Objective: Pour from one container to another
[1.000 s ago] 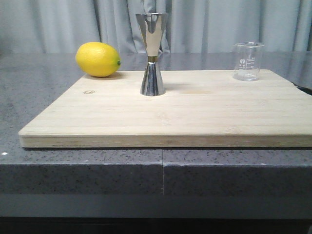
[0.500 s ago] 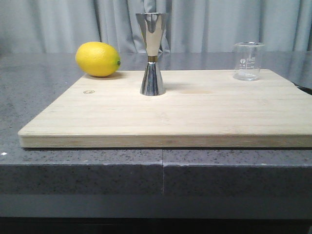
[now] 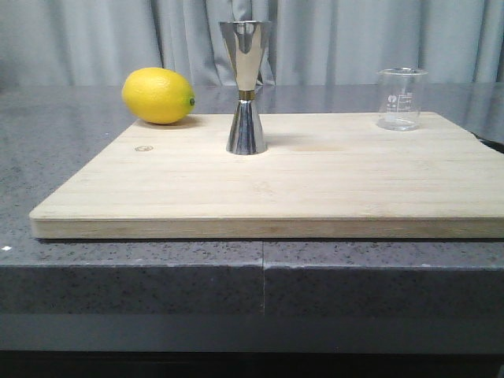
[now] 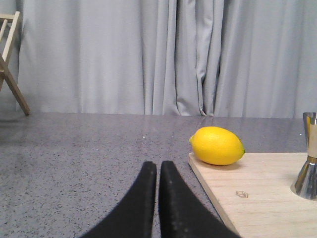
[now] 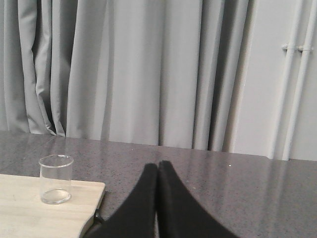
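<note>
Two risks stand out: the jigger is tall on a small foot, so a nudge could topple it, and its mouth is narrow enough to spill past. It stands upright mid-board, long axis vertical. The beaker sits upright at the far right corner (lip direction unclear). Left gripper and right gripper are pressed together, empty, off the board.

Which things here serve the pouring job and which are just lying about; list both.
For the job: beaker, jigger, left gripper and right gripper, both shut.
Lying about: lemon, cutting board beneath everything, wooden frame.
</note>
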`<state>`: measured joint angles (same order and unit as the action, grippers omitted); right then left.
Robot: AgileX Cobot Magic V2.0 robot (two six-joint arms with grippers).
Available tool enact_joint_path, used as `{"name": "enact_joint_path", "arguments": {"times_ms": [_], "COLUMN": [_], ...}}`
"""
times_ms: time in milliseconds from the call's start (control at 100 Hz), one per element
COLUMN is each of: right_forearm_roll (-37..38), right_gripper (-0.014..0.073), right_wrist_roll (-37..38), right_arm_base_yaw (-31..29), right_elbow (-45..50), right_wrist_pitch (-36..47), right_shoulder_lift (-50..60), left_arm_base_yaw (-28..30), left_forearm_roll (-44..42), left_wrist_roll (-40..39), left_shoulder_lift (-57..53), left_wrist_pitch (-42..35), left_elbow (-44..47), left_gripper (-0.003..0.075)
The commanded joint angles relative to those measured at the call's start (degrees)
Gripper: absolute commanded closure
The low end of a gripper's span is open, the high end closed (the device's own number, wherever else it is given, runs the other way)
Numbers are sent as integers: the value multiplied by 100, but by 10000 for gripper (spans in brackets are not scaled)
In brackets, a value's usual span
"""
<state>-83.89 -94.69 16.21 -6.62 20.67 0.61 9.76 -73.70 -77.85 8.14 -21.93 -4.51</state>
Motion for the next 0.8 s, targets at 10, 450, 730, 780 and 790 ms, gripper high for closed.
{"name": "enact_joint_path", "arguments": {"times_ms": [10, 450, 730, 780, 790], "right_forearm_roll": [-13, -572, -577, -577, -577], "right_gripper": [662, 662, 662, 662, 662], "right_wrist_roll": [-38, -38, -38, -38, -38], "right_arm_base_yaw": [1, 1, 1, 1, 1], "right_elbow": [-132, -132, -132, -132, -132], "right_wrist_pitch": [-9, -219, -219, -219, -219], "right_shoulder_lift": [62, 62, 62, 62, 62], "left_arm_base_yaw": [30, 19, -243, -286, -300], "left_forearm_roll": [218, 218, 157, 166, 200], "left_wrist_roll": [-52, -52, -52, -34, -21], "left_shoulder_lift": [55, 55, 55, 55, 55], "left_wrist_pitch": [-151, -266, -266, -266, -245], "left_elbow": [-149, -149, -10, 105, 116], "left_gripper": [741, 741, 741, 741, 741]}}
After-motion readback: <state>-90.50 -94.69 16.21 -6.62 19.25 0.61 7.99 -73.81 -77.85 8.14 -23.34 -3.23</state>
